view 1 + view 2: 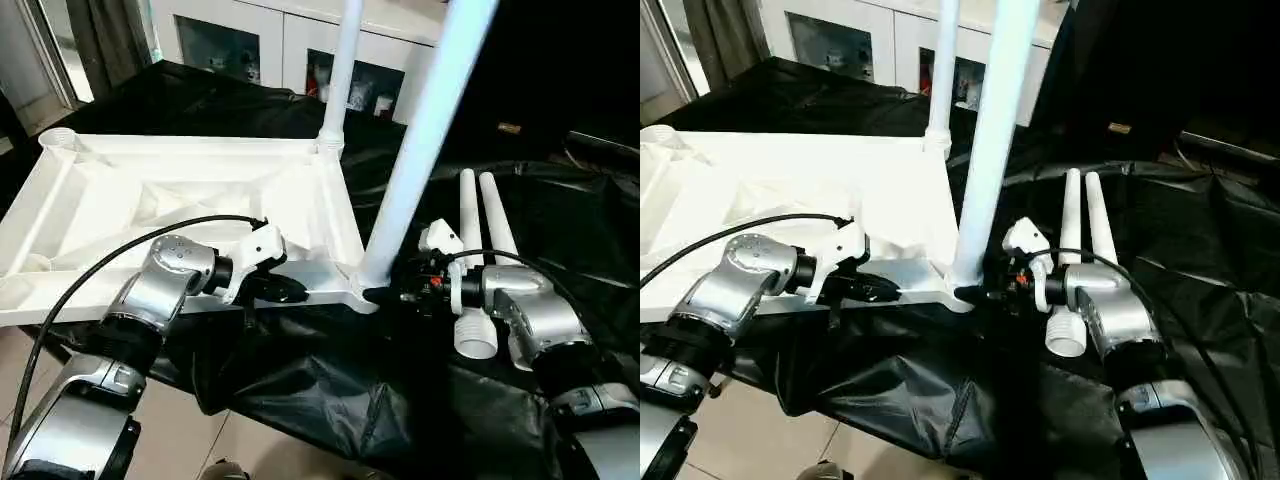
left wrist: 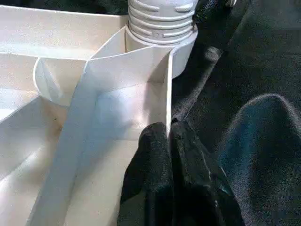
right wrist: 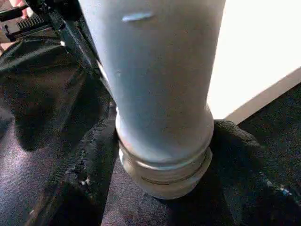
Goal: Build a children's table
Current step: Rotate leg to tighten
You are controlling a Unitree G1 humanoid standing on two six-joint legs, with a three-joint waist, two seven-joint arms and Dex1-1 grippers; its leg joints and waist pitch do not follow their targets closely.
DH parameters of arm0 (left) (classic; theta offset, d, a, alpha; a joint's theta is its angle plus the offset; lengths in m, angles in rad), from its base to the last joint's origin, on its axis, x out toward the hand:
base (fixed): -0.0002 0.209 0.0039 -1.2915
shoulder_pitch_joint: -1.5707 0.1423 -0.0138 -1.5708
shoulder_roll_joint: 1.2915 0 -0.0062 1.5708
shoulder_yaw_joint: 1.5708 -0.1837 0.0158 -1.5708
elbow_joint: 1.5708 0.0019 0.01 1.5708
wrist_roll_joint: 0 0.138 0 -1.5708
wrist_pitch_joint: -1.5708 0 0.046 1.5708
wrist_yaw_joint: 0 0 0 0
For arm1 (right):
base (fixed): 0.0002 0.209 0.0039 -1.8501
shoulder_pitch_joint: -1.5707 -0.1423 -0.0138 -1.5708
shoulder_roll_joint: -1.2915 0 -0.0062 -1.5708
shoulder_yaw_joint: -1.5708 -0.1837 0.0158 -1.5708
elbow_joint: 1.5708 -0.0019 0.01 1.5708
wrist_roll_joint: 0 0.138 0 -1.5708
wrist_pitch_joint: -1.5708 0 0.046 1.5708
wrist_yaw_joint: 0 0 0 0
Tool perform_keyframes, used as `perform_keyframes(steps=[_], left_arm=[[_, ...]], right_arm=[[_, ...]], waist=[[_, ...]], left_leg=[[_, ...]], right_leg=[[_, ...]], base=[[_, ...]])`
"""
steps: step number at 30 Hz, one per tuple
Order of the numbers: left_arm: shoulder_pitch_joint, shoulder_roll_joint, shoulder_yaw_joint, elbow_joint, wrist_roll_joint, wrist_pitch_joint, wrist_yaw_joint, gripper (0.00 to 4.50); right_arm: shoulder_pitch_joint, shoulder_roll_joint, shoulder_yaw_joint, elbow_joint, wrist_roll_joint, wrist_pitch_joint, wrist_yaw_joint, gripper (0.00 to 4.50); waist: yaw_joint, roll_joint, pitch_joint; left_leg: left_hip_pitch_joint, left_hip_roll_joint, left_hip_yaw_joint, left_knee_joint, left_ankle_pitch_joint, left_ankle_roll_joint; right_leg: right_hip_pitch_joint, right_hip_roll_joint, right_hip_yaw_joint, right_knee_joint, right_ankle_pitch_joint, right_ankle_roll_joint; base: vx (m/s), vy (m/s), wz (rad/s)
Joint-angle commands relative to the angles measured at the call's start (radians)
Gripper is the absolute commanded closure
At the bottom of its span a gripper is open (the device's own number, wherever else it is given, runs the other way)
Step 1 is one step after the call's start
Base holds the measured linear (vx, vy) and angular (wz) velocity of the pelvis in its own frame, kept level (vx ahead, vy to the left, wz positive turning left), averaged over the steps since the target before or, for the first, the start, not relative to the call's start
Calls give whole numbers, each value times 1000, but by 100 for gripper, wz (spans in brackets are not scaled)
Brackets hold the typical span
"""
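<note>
The white table top (image 1: 120, 190) lies upside down on black cloth, ribbed underside up. One leg (image 1: 338, 80) stands in its far right corner socket. A second leg (image 1: 425, 140) stands tilted in the near right corner socket (image 2: 183, 52), with its ribbed end (image 2: 162, 21) showing above the socket. My right gripper (image 1: 383, 294) is shut on the base of this leg, a black finger (image 3: 89, 188) on each side of it. On the top's near rim (image 2: 168, 94), left of that corner, my left gripper (image 1: 285, 290) is pinched shut. Two loose legs (image 1: 470, 260) lie on the cloth at the right.
A white cabinet with glass doors (image 1: 250, 40) stands behind the table. The black cloth (image 1: 330, 380) hangs over the front edge, with tiled floor (image 1: 250, 445) below. The top's far left corner socket (image 1: 60, 140) stands open. Black cables run along both forearms.
</note>
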Motion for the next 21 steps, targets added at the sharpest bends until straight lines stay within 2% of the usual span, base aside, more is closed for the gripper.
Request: perform_keyframes(steps=[1, 4, 6, 7, 8, 9, 10, 12, 13, 15, 16, 20, 21], left_arm=[[17, -18, -13, -2, -12, 13, 8, 450], [0, -50, -6, 36, 18, 35, 105, 450], [-15, -78, 3, 61, 26, 49, 165, 450], [-33, -109, 11, 87, 35, 56, 229, 450], [-43, -127, 15, 103, 41, 60, 266, 450], [-43, -127, 15, 103, 41, 60, 266, 450], [-87, -205, 32, 159, 55, 87, 410, 450], [-101, -233, 40, 176, 57, 97, 462, 450], [-119, -271, 51, 199, 57, 111, 529, 450], [-131, -299, 57, 214, 54, 119, 571, 450], [-136, -318, 49, 217, 62, 119, 586, 450], [-137, -340, 27, 216, 78, 109, 579, 450], [-138, -342, 24, 221, 83, 102, 577, 450]], right_arm=[[29, 24, 13, -20, 13, 16, 2, 173], [46, 76, -33, 9, 15, 17, -141, 173], [43, 110, -61, 46, 9, 17, -246, 174], [34, 147, -92, 89, 9, 21, -353, 175], [30, 169, -110, 111, 10, 25, -415, 175], [30, 169, -110, 111, 10, 25, -415, 175], [0, 255, -181, 206, 30, 37, -652, 175], [-13, 286, -204, 235, 42, 36, -718, 175], [-35, 328, -236, 273, 62, 28, -801, 175], [-56, 365, -264, 306, 86, 21, -861, 175], [-77, 393, -276, 327, 90, 10, -902, 175], [-113, 434, -263, 346, 55, -20, -936, 175], [-119, 436, -254, 353, 38, -36, -945, 175]], waist=[[6, 8, -62], [3, 7, -59], [-3, 7, -55], [-6, 0, -55], [-7, 3, -52], [-6, 4, -50], [-11, 3, -50], [-10, 6, -50], [-12, 5, -48], [-10, 6, -48], [-11, 7, -49], [-13, 12, -52], [-13, 12, -53]], left_leg=[[5, 19, 5, -54, -121, 47], [6, 18, 5, -56, -141, 39], [12, 17, 1, -62, -202, 9], [11, 16, 1, -63, -216, 2], [12, 16, 1, -64, -225, -1], [18, 16, -1, -65, -253, -10], [14, 17, -5, -69, -261, -21], [21, 16, -7, -69, -285, -32], [18, 15, -8, -70, -298, -31], [26, 13, -8, -68, -332, -27], [19, 13, -11, -71, -330, -22], [12, 14, -15, -77, -325, -24], [12, 14, -13, -76, -324, -25]], right_leg=[[57, -69, 35, -51, -19, -245], [55, -71, 36, -56, -46, -242], [50, -73, 37, -71, -173, -217], [50, -74, 38, -75, -220, -203], [45, -74, 39, -79, -247, -196], [41, -77, 39, -87, -311, -178], [41, -79, 37, -88, -357, -164], [35, -78, 37, -94, -394, -147], [34, -77, 36, -98, -409, -138], [24, -79, 36, -105, -451, -125], [30, -78, 35, -105, -450, -116], [33, -76, 34, -100, -402, -108], [30, -76, 36, -100, -379, -111]], base=[[0, 0, 0], [0, 0, 0], [0, 0, 0], [0, 0, 0], [0, 0, 0], [0, 0, 0], [0, 0, 0], [0, 0, 0], [0, 0, 0], [0, 0, 0], [0, 0, 0], [0, 0, 0], [0, 0, 0]])
